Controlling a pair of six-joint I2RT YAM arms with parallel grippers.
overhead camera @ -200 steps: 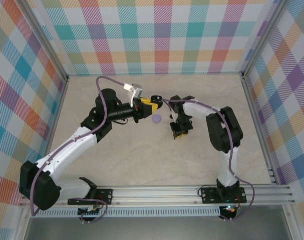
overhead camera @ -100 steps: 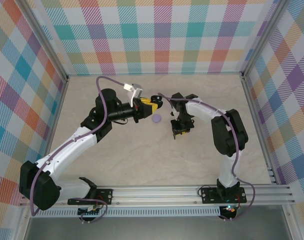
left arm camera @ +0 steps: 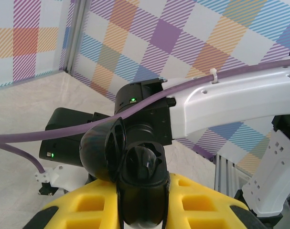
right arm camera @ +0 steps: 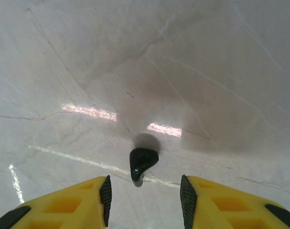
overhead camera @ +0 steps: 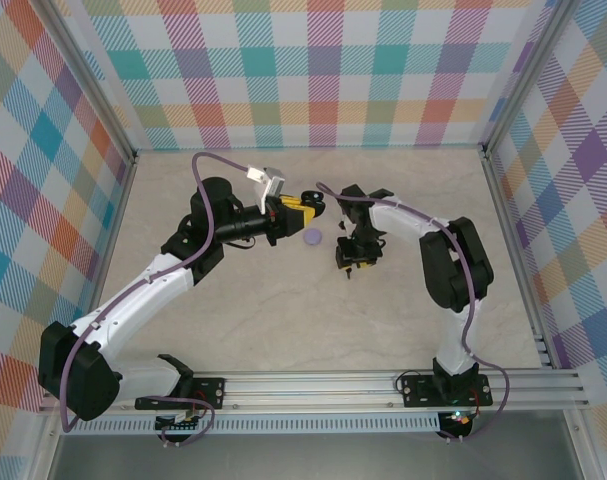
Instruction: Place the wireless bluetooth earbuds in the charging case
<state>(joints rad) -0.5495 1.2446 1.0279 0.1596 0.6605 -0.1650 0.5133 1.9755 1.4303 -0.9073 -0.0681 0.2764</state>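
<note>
Left wrist: gripper (left arm camera: 142, 210) grips charging case (left arm camera: 141, 168)

Earbud (right arm camera: 144, 163) lies on table (right arm camera: 207, 71) between right gripper (right arm camera: 145, 194) fingers.

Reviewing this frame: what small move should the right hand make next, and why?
Probably ease the right hand down and close on the black earbud. The bud lies loose on the table, centred just ahead of its open jaws, while the left hand holds the black charging case with its lid open, ready to receive it.
</note>
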